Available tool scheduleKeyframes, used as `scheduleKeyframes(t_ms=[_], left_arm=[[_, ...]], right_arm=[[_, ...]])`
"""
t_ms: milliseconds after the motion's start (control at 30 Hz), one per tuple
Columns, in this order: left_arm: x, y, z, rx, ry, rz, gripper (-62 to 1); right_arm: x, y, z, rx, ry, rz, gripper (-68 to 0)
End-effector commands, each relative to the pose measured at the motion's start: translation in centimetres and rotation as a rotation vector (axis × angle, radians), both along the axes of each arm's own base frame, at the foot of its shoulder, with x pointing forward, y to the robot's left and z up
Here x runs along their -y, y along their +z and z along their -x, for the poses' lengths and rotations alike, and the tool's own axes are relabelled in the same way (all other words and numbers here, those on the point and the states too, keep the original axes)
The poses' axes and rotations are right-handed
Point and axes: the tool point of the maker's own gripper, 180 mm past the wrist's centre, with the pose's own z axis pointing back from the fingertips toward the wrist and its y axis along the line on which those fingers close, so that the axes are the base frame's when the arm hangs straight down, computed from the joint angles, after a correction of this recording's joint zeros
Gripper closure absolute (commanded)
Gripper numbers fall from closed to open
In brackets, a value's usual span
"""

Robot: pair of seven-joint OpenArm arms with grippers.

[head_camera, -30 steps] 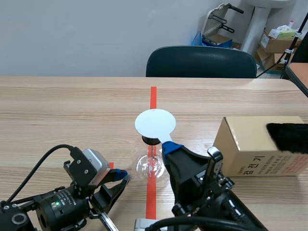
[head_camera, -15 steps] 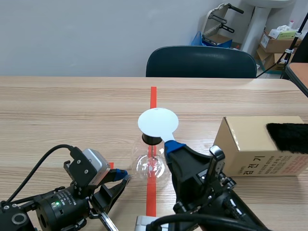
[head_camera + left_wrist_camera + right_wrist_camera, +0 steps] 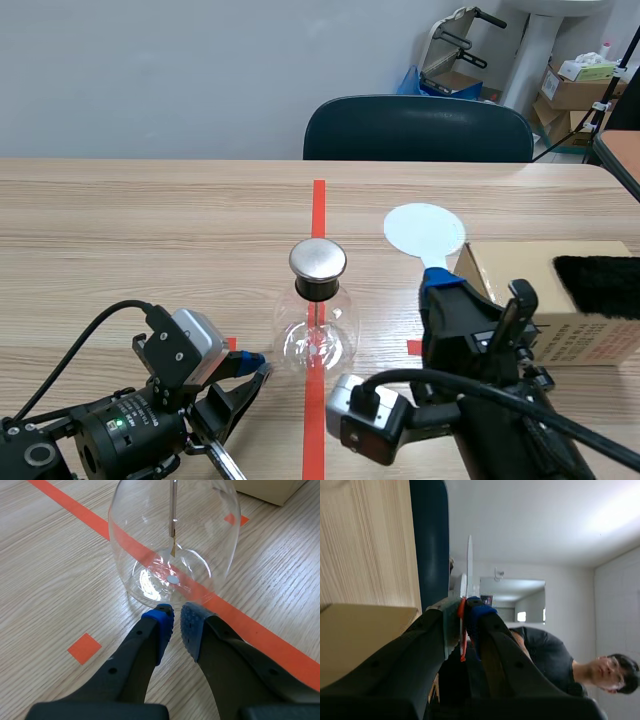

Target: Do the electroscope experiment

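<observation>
right gripper (image 3: 441, 284) clamped on white disc (image 3: 424, 231) handle, by box (image 3: 500, 290) marked "검전기", desk (image 3: 120, 220) right edge. left gripper (image 3: 176, 622) nearly closed, empty, tips at glass flask (image 3: 172, 540).

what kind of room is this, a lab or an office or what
Most likely a lab or office room set up for robot trials: a wooden table marked with orange tape, a glass electroscope on it, and a chair and stacked cardboard boxes by the back wall.

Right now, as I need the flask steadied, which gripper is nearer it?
Left. The left gripper sits at the base of the flask; the right gripper holds the white disc off beside the cardboard box.
</observation>
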Motion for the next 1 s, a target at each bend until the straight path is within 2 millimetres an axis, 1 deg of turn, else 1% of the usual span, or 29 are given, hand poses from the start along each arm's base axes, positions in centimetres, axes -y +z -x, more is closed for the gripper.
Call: scheduleKeyframes(t_ms=[0,200,400,500,967], left_arm=[[0.4,0.5,0.0,0.012,-0.005,0.023,-8.5],[0.4,0.5,0.1,0.010,-0.005,0.023,-8.5],[0.4,0.5,0.1,0.009,-0.005,0.023,-8.5],[0.4,0.5,0.1,0.009,-0.005,0.023,-8.5],[0.4,0.5,0.1,0.010,-0.005,0.024,-8.5]], right_arm=[[0.6,1.2,-0.5,0.037,-0.037,-0.016,-0.9],[3.5,1.3,-0.8,0.041,-0.196,-0.023,-0.9],[5.4,1.3,-0.8,0.044,-0.302,-0.028,-0.9],[5.8,1.3,-0.7,0.044,-0.326,-0.029,-0.9],[5.8,1.3,-0.7,0.044,-0.325,-0.029,-0.9]])
